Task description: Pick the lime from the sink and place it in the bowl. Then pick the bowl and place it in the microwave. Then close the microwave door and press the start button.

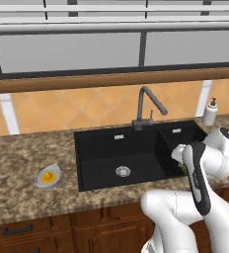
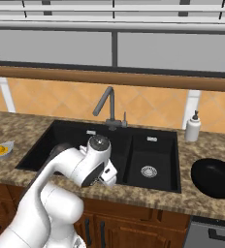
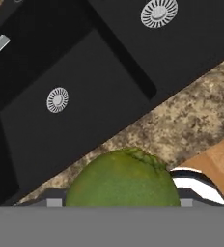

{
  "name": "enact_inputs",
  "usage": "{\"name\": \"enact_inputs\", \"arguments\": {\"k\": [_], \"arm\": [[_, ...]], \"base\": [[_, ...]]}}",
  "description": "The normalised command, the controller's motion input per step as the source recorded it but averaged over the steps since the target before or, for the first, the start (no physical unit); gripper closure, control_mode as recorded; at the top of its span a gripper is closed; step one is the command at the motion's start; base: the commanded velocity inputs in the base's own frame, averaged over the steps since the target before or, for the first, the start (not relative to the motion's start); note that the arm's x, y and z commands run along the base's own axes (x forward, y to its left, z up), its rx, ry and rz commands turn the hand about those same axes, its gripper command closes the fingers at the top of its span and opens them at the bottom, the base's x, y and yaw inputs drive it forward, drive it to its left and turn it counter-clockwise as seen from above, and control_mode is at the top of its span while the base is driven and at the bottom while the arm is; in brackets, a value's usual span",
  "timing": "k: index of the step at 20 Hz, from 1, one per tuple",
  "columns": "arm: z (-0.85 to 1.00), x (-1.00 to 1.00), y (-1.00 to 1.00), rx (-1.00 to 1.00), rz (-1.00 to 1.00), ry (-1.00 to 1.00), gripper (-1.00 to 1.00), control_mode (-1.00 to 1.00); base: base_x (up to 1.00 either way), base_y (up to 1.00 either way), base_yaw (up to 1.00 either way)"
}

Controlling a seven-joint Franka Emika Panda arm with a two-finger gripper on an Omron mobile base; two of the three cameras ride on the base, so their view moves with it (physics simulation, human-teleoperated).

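the lime [image 3: 122, 178] sits right at the bottom of the hand view, very close to the camera, between the two finger tips, of which one grey tip [image 3: 54, 198] shows at its left side. the gripper [image 3: 119, 200] is clenched on the lime, with the jaws standing wide because the fruit is wide. the fruit is green with a rough, slightly darker patch on its upper edge. it is lifted out of the basin, and below it in this view lie the front rim of the sink [image 3: 94, 96] and the speckled counter [image 3: 191, 120].

in the right base view the hand is in front of the sink [image 2: 134, 145], near the divider between the wide basin and the narrow one, and the round steel drain [image 2: 149, 171] of the narrow basin is just to its right. the fingers are hidden under the wrist there, so i cannot see the lime in that view. in the left base view a small green spot [image 1: 183, 169] shows beside the arm at the right part of the sink [image 1: 111, 153]; it is probably the lime, but it is too small to be sure.

the grey faucet [image 1: 147, 106] stands behind the sink. a white soap bottle [image 2: 193, 127] is on the counter at the right, and a black bowl [image 2: 214, 178] lies further right, well apart from the hand. a small grey dish with something yellow [image 1: 48, 176] rests on the counter left of the sink.
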Motion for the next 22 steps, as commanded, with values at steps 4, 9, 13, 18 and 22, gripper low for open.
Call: {"name": "enact_inputs", "arguments": {"k": [4,9,13,18,22], "arm": [[0.70,-0.02,-0.88,-0.05,0.00,0.00,1.00,-1.00],[0.52,0.00,-0.54,-0.07,-0.05,0.00,1.00,-1.00],[0.31,0.02,-0.59,-0.06,-0.11,0.02,1.00,-1.00],[0.02,0.02,-0.78,-0.07,-0.07,0.00,1.00,-1.00],[0.00,0.10,-0.79,-0.04,-0.08,0.02,1.00,-1.00]], "base": [[0.00,0.00,0.00],[0.00,0.00,0.00],[0.00,0.00,0.00],[0.00,0.00,0.00],[0.00,0.00,0.00]]}}
